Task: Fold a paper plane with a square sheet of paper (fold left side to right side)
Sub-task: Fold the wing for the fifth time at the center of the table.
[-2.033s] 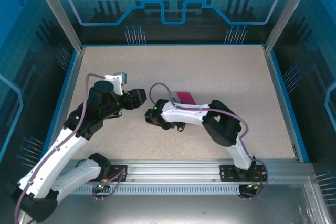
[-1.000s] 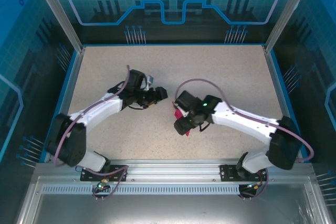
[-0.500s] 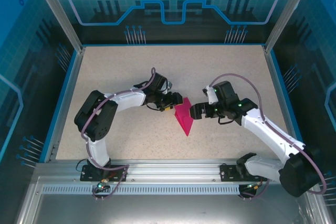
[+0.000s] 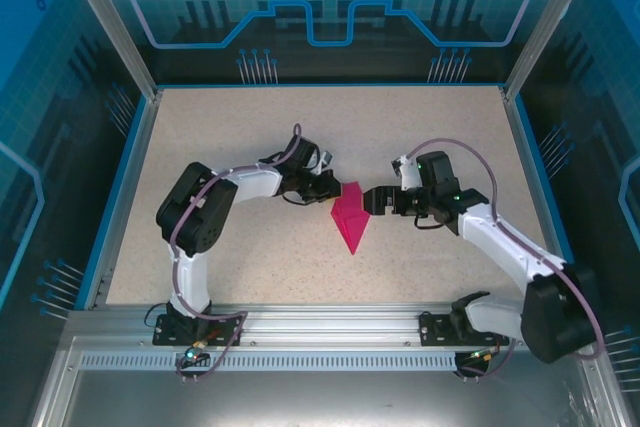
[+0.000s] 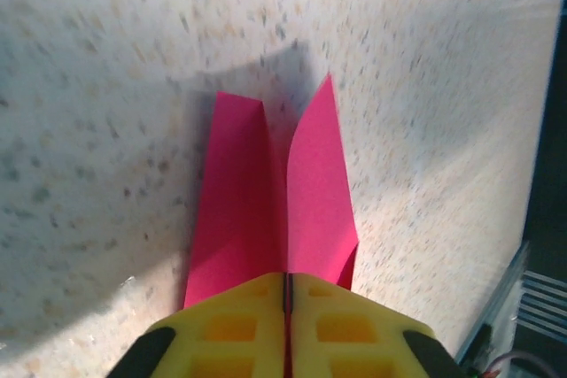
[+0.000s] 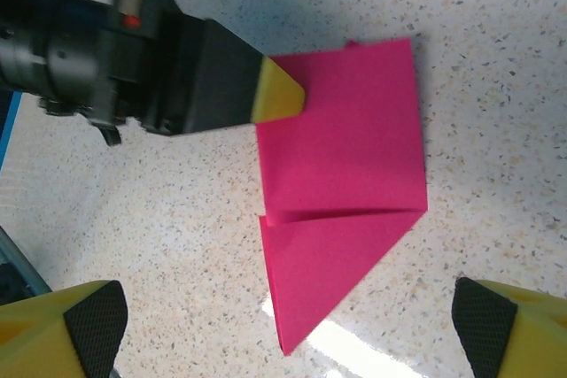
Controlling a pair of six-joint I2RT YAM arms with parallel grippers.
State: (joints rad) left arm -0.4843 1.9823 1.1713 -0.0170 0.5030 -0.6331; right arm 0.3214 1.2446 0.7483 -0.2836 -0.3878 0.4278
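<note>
The square sheet of paper (image 4: 350,217) is magenta-pink and lies folded into a narrow kite shape at the table's centre, its sharp tip toward the near edge. My left gripper (image 4: 330,190) is shut on the paper's upper left edge. In the left wrist view its yellow fingers (image 5: 239,325) meet on the pink paper (image 5: 266,192), which splits into two flaps beyond them. My right gripper (image 4: 378,199) stands open just right of the paper. Seen from the right wrist, the right gripper (image 6: 288,329) has wide-apart fingers (image 6: 89,325) around the paper (image 6: 345,157), without touching it, and the left fingertip (image 6: 279,95) sits on the far edge.
The speckled beige table (image 4: 250,127) has a raised blue rim (image 4: 130,177) on three sides. An aluminium rail (image 4: 330,332) with both arm bases runs along the near edge. Cables loop above each wrist.
My left gripper has closed on the paper's upper left edge. The right gripper has edged closer to the paper's right side and has opened.
</note>
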